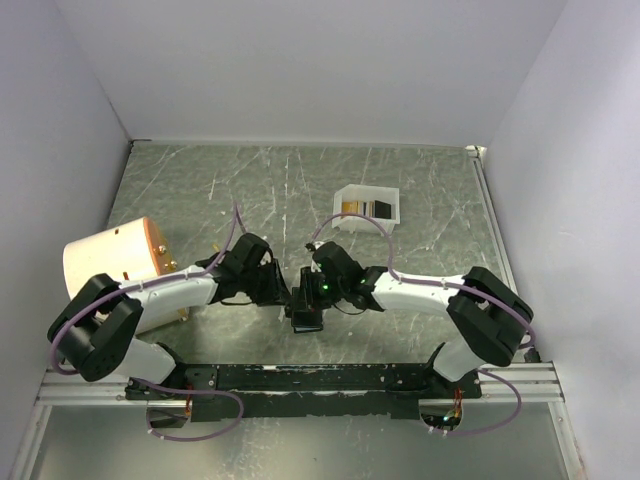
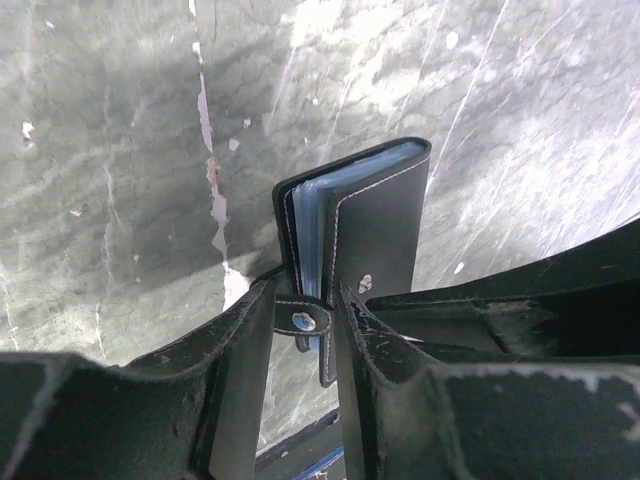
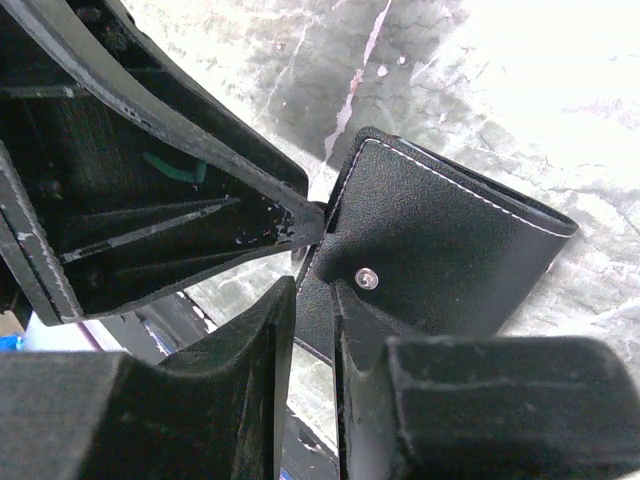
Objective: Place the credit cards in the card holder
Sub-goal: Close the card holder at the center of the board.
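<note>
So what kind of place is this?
Probably a lab robot cell: plain white walls box in a marble-patterned table, and the left arm and right arm are bolted to a rail at its near edge.

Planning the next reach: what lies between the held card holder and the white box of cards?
Top view: the right arm's wrist and its purple cable cross that stretch of table.

Grey-green marbled table (image 1: 200, 190), white box (image 1: 352, 192), pale cylinder (image 1: 105, 262)

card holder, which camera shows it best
Left wrist: the card holder shows its black cover, blue-grey pockets and snap strap together. Right wrist shows only the black outer cover. Top external shows just a small dark shape, mostly hidden.
</note>
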Robot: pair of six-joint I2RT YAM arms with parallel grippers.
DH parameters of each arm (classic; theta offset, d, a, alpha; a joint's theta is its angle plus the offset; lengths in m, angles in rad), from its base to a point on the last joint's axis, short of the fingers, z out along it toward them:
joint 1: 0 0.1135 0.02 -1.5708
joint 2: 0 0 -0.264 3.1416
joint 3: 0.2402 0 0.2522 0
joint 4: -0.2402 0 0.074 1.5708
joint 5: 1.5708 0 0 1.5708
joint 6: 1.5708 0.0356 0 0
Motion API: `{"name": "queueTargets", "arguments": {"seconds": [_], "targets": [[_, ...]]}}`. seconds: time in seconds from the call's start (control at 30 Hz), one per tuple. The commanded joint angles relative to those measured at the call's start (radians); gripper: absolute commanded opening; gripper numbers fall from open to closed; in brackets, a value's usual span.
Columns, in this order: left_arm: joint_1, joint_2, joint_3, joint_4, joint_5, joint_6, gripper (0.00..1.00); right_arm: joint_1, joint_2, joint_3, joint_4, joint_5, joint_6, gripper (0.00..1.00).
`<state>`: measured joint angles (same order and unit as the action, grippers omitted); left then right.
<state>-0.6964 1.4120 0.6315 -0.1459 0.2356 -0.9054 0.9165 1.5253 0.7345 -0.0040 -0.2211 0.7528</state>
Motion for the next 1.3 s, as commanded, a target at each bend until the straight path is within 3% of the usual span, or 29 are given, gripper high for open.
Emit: {"name": "queueTargets", "arguments": {"seconds": [0.0, 0.37, 0.73, 1.27], "targets": [[0.019, 0.009, 0.044, 0.03, 0.02, 0.008, 0.41, 0.001, 0.014, 0.023, 0.034, -0.009, 0.018, 0.21], [0.046, 0.051, 0.078, 0.063, 0.041, 0.051, 0.42, 0.001, 0.022, 0.014, 0.031, 0.005, 0.028, 0.2], [0.053, 0.14, 0.076, 0.074, 0.066, 0.074, 0.36, 0.001, 0.013, 0.033, 0.027, 0.002, 0.035, 0.25], [0.053, 0.111, 0.048, 0.072, 0.066, 0.058, 0.34, 0.001, 0.071, 0.083, 0.004, -0.009, 0.038, 0.2]]}}
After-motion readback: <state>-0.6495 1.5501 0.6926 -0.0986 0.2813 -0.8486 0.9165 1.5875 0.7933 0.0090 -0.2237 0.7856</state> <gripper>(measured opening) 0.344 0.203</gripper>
